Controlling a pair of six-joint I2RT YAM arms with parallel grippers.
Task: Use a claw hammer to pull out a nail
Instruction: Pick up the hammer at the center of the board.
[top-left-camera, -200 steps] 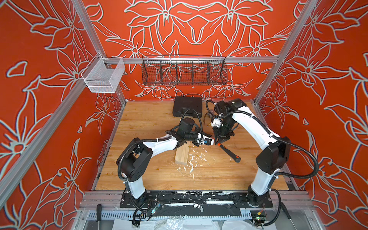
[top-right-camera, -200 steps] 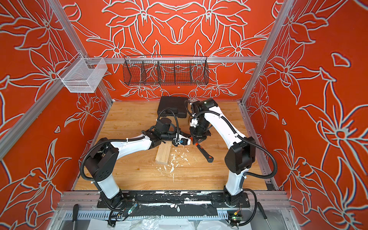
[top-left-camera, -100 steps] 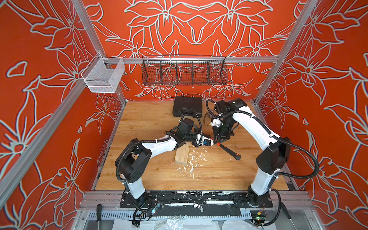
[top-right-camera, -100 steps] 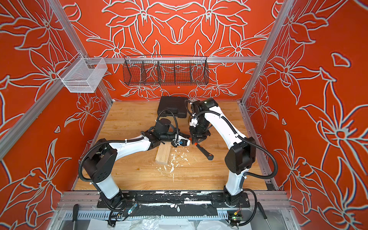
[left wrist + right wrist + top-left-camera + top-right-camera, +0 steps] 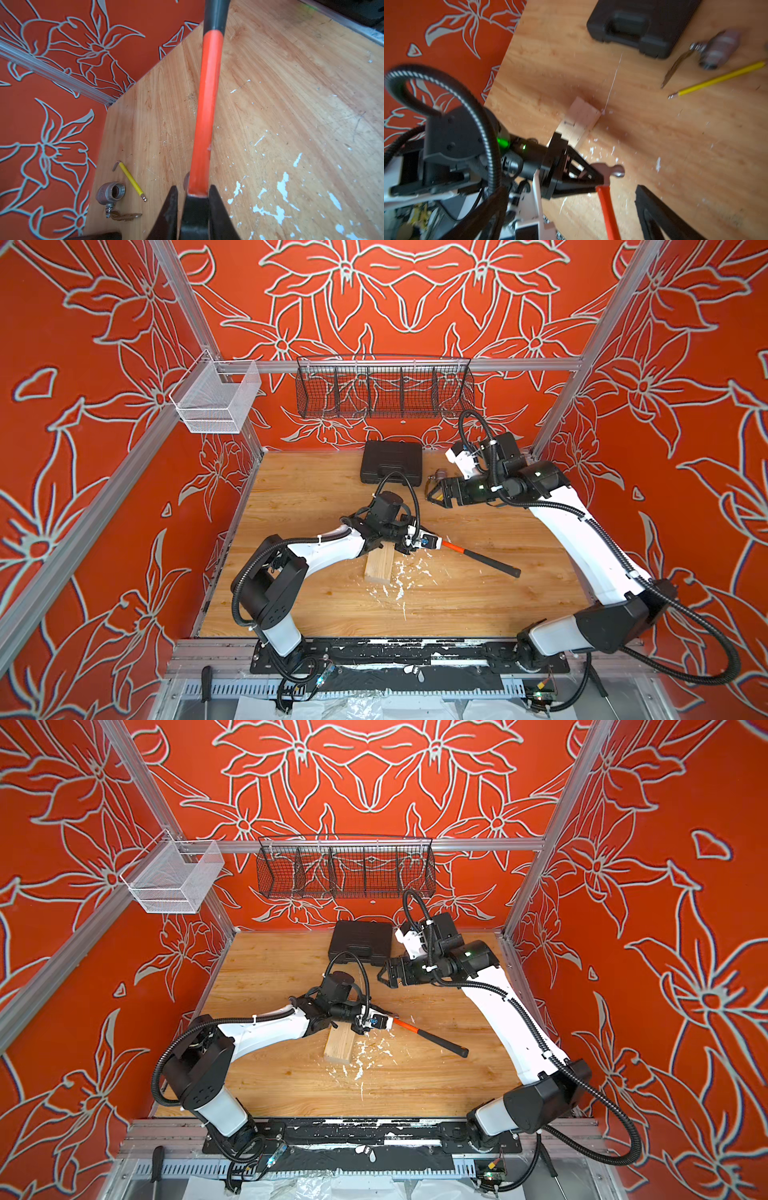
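The claw hammer is held above the table, its orange handle (image 5: 457, 549) running to a black end (image 5: 509, 570). My left gripper (image 5: 428, 540) is shut on the hammer's neck just below the steel head (image 5: 612, 169); in the left wrist view the handle (image 5: 204, 116) runs out from between the fingers (image 5: 172, 205). A pale wooden block (image 5: 579, 122) lies under the left wrist, and the nail (image 5: 569, 124) shows as a thin pin on its top face. My right gripper (image 5: 432, 493) hangs wide open and empty, above the table behind the hammer.
A black case (image 5: 390, 462) sits at the back. A yellow pencil (image 5: 133, 180), a bent hex key (image 5: 115, 165) and a metal fitting (image 5: 112, 192) lie near it. White flakes (image 5: 399, 580) litter the board. A wire basket (image 5: 384, 389) and a mesh bin (image 5: 216, 400) hang on the rail.
My right gripper has let go of the hammer's handle, opened wide and pulled up and back. The left gripper has kept its hold and place.
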